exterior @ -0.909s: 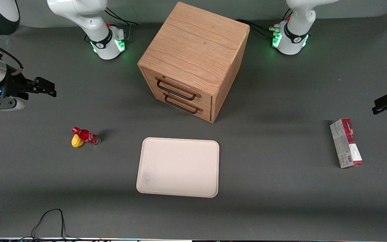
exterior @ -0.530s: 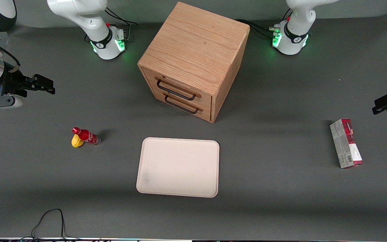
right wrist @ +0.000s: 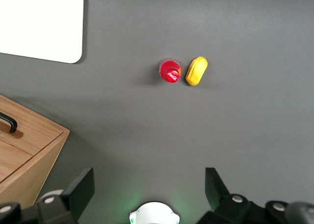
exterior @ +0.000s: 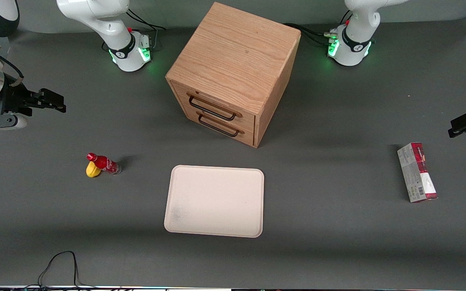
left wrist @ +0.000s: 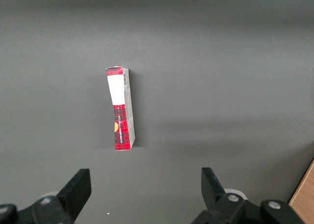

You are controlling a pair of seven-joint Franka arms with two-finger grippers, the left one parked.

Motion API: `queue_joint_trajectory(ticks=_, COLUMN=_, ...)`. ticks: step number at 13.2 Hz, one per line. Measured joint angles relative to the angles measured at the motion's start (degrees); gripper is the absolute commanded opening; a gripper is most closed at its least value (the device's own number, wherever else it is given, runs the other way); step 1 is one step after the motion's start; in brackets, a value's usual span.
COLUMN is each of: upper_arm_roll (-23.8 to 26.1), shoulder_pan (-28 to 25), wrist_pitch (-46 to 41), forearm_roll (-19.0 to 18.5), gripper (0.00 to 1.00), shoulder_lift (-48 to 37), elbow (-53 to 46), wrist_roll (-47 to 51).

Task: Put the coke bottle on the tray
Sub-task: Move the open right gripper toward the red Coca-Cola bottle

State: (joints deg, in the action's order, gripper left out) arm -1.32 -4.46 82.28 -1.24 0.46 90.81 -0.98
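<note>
The coke bottle (exterior: 103, 163), small and red with a red cap, stands upright on the grey table, close beside a yellow lemon-shaped object. In the right wrist view I see the bottle (right wrist: 170, 71) from above. The cream-white tray (exterior: 214, 201) lies flat nearer the table's middle, apart from the bottle, and one corner of the tray (right wrist: 41, 23) shows in the right wrist view. My right gripper (exterior: 57, 104) hangs above the table at the working arm's end, farther from the front camera than the bottle. The gripper (right wrist: 148, 187) is open and empty.
The yellow lemon-shaped object (exterior: 92, 171) lies just apart from the bottle and also shows in the right wrist view (right wrist: 196, 70). A wooden two-drawer cabinet (exterior: 233, 68) stands farther back than the tray. A red-and-grey carton (exterior: 416, 171) lies toward the parked arm's end.
My right gripper has hardly moved. The bottle, lemon and tray have not moved.
</note>
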Motion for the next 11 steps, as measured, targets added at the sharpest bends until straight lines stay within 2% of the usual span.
queue_joint_trajectory(ticks=5, upper_arm_roll=-0.18, shoulder_pan=0.0, wrist_pitch=0.1, forearm_roll=0.0, gripper=1.0, shoulder_lift=0.55, elbow=-1.34, wrist_roll=0.0)
queue_joint_trajectory(ticks=7, upper_arm_roll=-0.49, shoulder_pan=0.01, wrist_pitch=-0.74, forearm_roll=0.0, gripper=1.0, shoulder_lift=4.54, elbow=-7.41, wrist_roll=-0.03)
queue_joint_trajectory(ticks=11, upper_arm_roll=-0.67, shoulder_pan=0.04, wrist_pitch=-7.01, forearm_roll=0.45, gripper=1.0, shoulder_lift=17.72, elbow=-23.73, wrist_roll=-0.04)
